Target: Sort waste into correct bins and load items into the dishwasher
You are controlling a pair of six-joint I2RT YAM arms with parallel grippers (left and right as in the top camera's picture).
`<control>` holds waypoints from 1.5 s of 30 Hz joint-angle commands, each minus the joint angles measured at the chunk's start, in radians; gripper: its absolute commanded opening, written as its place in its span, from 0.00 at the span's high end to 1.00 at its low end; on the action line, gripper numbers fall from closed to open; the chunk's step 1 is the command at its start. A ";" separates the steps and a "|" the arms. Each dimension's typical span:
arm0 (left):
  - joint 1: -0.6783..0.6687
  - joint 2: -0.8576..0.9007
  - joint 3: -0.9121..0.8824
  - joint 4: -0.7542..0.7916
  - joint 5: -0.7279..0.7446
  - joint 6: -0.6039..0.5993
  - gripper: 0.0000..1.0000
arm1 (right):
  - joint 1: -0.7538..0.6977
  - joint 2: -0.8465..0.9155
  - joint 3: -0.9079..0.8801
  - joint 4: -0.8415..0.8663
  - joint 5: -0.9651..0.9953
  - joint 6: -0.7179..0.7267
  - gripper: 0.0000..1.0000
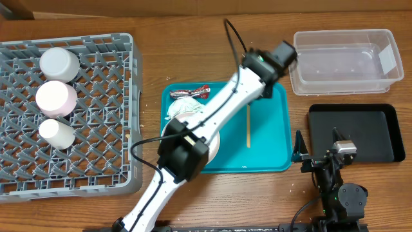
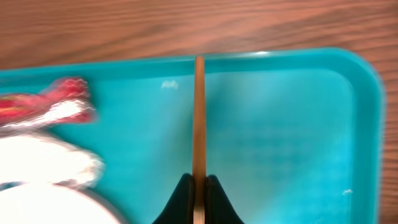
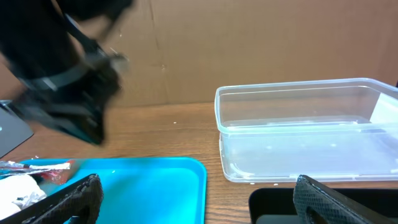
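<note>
Wooden stick (image 2: 199,124) in left fingers (image 2: 180,200), plate (image 1: 215,143) half-hidden

Soft, even light from above with faint shadows. The left wrist view is blurred, smearing the red-and-silver wrapper (image 2: 46,107). The right wrist view shows the left arm (image 3: 62,62) blurred, and small glints along the clear tub (image 3: 305,90).

No text is legible anywhere; the white label (image 1: 388,59) on the clear tub (image 1: 335,66) shows nothing readable.
</note>
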 commanded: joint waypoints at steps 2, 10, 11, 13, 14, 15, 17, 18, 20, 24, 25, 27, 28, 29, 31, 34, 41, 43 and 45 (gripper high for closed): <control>0.106 0.006 0.153 -0.167 -0.119 0.102 0.96 | -0.003 -0.011 -0.010 0.006 0.005 -0.007 0.00; 0.307 -0.003 0.249 -0.292 -0.209 0.374 0.96 | -0.003 -0.011 -0.010 0.006 0.005 -0.007 0.00; 0.329 -0.003 0.249 -0.292 -0.209 0.413 0.96 | -0.003 -0.011 -0.010 0.006 0.005 -0.006 0.01; 0.367 -0.003 0.248 -0.292 -0.209 0.471 0.96 | -0.003 -0.011 -0.010 0.006 0.005 -0.007 0.00; 0.386 -0.003 0.248 -0.292 -0.211 0.481 0.96 | -0.003 -0.011 -0.010 0.006 0.005 -0.007 0.00; 0.408 -0.003 0.248 -0.292 -0.221 0.491 0.96 | -0.003 -0.011 -0.010 0.006 0.005 -0.007 0.00; 0.450 -0.003 0.248 -0.292 -0.268 0.491 0.96 | -0.003 -0.011 -0.010 0.006 0.005 -0.007 0.00; 0.464 -0.003 0.248 -0.292 -0.280 0.491 0.96 | -0.003 -0.011 -0.010 0.006 0.005 -0.006 0.00; 0.519 -0.003 0.248 -0.292 -0.296 0.494 0.96 | -0.003 -0.011 -0.010 0.006 0.005 -0.006 0.00; 0.607 0.000 0.248 -0.289 -0.269 0.494 0.96 | -0.003 -0.011 -0.010 0.006 0.005 -0.007 0.00; 0.623 0.000 0.248 -0.288 -0.248 0.494 0.96 | -0.003 -0.011 -0.010 0.006 0.005 -0.007 0.00; 0.657 0.000 0.246 -0.285 -0.185 0.525 0.96 | -0.003 -0.011 -0.010 0.006 0.005 -0.007 0.00; 0.672 0.000 0.244 -0.281 -0.146 0.546 0.96 | -0.003 -0.011 -0.010 0.006 0.005 -0.007 0.00; 0.685 0.000 0.242 -0.279 -0.111 0.563 0.96 | -0.003 -0.011 -0.010 0.006 0.005 -0.007 0.00; 0.712 0.001 0.237 -0.276 -0.045 0.583 0.96 | -0.003 -0.011 -0.010 0.006 0.005 -0.007 0.00; 0.750 0.001 0.232 -0.269 -0.018 0.584 0.96 | -0.003 -0.011 -0.010 0.006 0.005 -0.007 0.00; 0.804 0.001 0.229 -0.254 0.120 0.763 0.96 | -0.003 -0.011 -0.010 0.006 0.005 -0.007 0.00; 0.810 0.001 0.229 -0.252 0.196 0.800 0.96 | -0.003 -0.011 -0.010 0.006 0.005 -0.007 0.00; 0.813 0.001 0.225 -0.243 0.252 0.835 0.96 | -0.003 -0.011 -0.010 0.006 0.005 -0.007 0.00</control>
